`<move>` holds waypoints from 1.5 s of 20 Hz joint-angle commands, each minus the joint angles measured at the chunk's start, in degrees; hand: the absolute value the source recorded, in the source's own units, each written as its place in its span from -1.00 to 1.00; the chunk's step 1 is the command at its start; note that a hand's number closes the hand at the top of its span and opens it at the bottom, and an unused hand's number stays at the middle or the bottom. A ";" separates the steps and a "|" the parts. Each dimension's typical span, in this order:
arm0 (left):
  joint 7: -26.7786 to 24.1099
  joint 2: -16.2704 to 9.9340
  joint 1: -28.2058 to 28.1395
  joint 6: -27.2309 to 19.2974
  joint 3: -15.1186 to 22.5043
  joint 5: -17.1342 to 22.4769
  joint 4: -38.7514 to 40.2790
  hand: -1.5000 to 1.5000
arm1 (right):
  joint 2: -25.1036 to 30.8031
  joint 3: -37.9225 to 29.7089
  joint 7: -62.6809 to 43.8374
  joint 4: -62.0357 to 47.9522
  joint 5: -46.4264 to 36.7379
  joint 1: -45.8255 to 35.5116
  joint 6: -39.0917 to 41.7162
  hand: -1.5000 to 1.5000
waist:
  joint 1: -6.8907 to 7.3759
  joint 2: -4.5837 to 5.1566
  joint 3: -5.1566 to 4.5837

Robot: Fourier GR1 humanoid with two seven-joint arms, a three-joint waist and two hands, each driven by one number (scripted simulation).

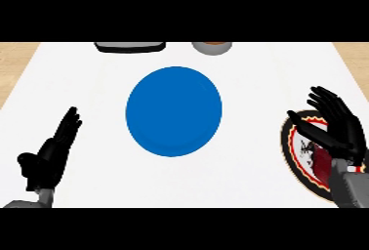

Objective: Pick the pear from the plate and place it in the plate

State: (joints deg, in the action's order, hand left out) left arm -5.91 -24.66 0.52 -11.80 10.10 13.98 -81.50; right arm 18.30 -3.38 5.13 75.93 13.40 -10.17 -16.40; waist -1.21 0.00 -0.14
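black right robot hand (pixel 333 128) | fingers straight, over patterned plate (pixel 294 151) | holds nothing

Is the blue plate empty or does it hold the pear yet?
Empty: the blue plate shows bare blue all over, no pear on it.

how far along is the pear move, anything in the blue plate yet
Nothing looks done: the blue plate shows nothing on it. The right hand, fingers straight, is over the patterned plate, and the pear is partly visible there; the hand hides the rest. The left hand rests open at lower left. Grasping, carrying and placing are all left.
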 commanded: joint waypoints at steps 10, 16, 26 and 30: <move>-4.19 2.55 5.26 6.66 -3.67 -1.37 9.38 0.00 | 3.41 -3.31 -2.69 17.01 -7.35 18.92 -5.54 -1.00 | 0.63 0.03 0.09; -3.72 4.04 1.97 4.66 -1.69 -2.15 4.62 0.00 | 17.71 -1.93 -18.17 21.78 -11.06 24.64 3.08 -1.00 | 0.68 0.03 -0.02; -3.67 6.69 3.32 4.60 -2.96 -3.97 6.20 0.00 | 21.57 -0.86 -31.64 25.17 -9.63 26.21 15.81 -1.00 | 0.91 -0.04 0.11; -1.19 4.48 6.45 7.98 -6.06 -2.69 7.80 0.00 | 20.37 0.86 -36.02 21.18 -12.96 21.84 17.43 -1.00 | 1.04 0.02 0.12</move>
State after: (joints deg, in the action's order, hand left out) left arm -9.21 -20.04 3.81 -4.88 5.97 10.88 -75.18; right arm 39.29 -3.37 -27.86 98.12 2.22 12.01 -1.21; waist -0.04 0.01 -0.04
